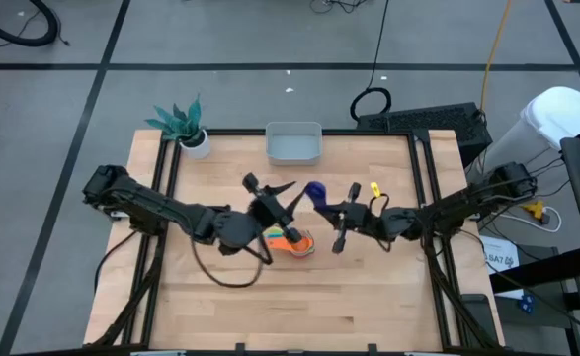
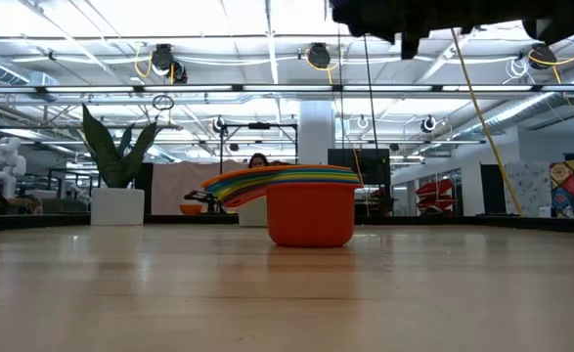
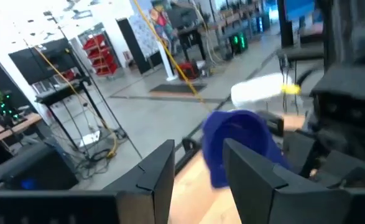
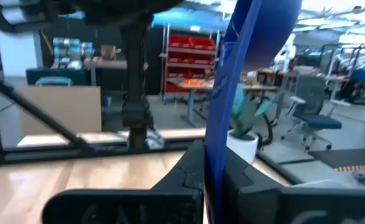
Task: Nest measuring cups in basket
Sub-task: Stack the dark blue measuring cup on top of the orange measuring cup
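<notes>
Right now my right claw (image 1: 329, 205) is clamped on the handle of the dark blue cup (image 1: 315, 190), held in the air with its handle running toward the right arm. My left claw (image 3: 198, 180) sits just beside that cup, fingers partly apart and gripping nothing. Below them, the stack of nested cups (image 2: 301, 200) stands on the surface (image 1: 369, 297), red outermost. The basket (image 1: 293, 144) lies well apart at the far edge, with nothing in it.

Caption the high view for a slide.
Right gripper holds a dark blue cup above the table; left gripper faces it over the nested stack; basket behind.
</notes>
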